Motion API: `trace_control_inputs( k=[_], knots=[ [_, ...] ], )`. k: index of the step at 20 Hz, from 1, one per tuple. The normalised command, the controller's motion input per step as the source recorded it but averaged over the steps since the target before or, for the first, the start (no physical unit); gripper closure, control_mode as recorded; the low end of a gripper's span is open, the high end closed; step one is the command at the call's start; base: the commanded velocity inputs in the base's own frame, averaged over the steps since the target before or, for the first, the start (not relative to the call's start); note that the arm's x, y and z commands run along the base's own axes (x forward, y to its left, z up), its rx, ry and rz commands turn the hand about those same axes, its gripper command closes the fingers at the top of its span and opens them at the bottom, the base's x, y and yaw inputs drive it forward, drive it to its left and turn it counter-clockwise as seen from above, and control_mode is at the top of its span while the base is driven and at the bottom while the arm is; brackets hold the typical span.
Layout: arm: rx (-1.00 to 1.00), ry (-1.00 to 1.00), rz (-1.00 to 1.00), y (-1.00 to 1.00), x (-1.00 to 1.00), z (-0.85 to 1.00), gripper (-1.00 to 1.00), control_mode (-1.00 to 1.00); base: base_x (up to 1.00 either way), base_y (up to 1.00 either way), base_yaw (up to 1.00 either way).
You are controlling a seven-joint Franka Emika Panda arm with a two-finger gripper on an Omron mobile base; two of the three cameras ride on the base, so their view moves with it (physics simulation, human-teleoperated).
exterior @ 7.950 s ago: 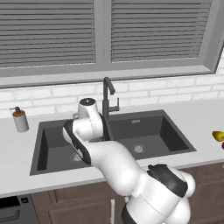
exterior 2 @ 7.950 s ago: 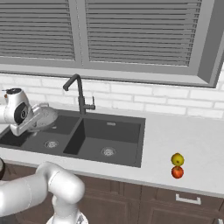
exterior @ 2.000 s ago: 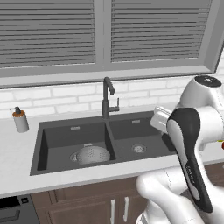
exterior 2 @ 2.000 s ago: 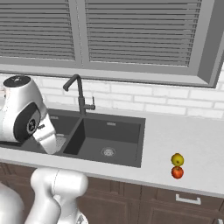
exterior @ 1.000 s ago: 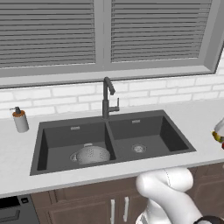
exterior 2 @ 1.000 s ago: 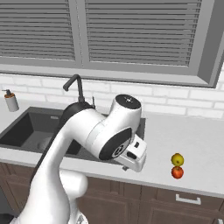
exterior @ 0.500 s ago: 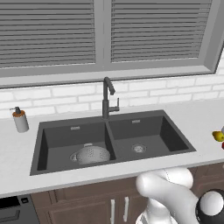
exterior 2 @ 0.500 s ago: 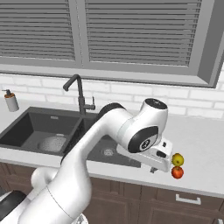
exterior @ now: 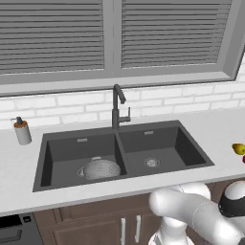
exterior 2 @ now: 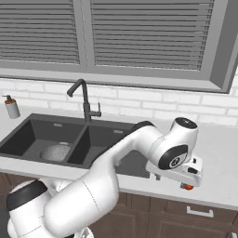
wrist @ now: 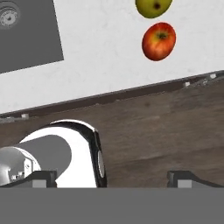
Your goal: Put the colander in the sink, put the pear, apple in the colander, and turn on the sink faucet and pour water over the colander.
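Gripper (wrist: 111, 177) sits at the bottom of the hand view with fingertips wide apart, open and holding nothing, above the cabinet front; the apple (wrist: 159, 41) is upper right on the white counter (wrist: 105, 52), the pear (wrist: 152, 7) just beyond at the top edge. In the left base view the colander (exterior: 99, 169) lies in the left basin of the sink (exterior: 182, 143) at centre, with the sink faucet (exterior: 117, 106) behind the divider and the soap dispenser (exterior: 21, 131) far left.

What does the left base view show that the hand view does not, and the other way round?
Left base view adds: the perforated silvery metal colander in the left basin, the tall dark gooseneck faucet, the small grey soap dispenser. Hand view adds: the open gripper. Shared: the dark grey double sink, the yellow-green pear and round red apple on the white counter.
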Motion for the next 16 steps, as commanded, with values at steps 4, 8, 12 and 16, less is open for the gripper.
trace_control_inputs(
  k=[4, 8, 12, 16],
  knots=[
    [-0.01, 0.01, 0.05, -0.35, 0.40, -0.41, -1.00, -1.00, 0.00, 0.00, 0.00],
    [0.00, 0.04, 0.07, -0.21, 0.51, -0.30, -1.00, -1.00, 0.00, 0.00, 0.00],
    [0.00, 0.05, 0.08, -0.22, 0.47, -0.30, -1.00, -1.00, 0.00, 0.00, 0.00],
    [0.00, 0.02, 0.07, -0.33, 0.37, -0.38, -1.00, -1.00, 0.00, 0.00, 0.00]
  ],
)
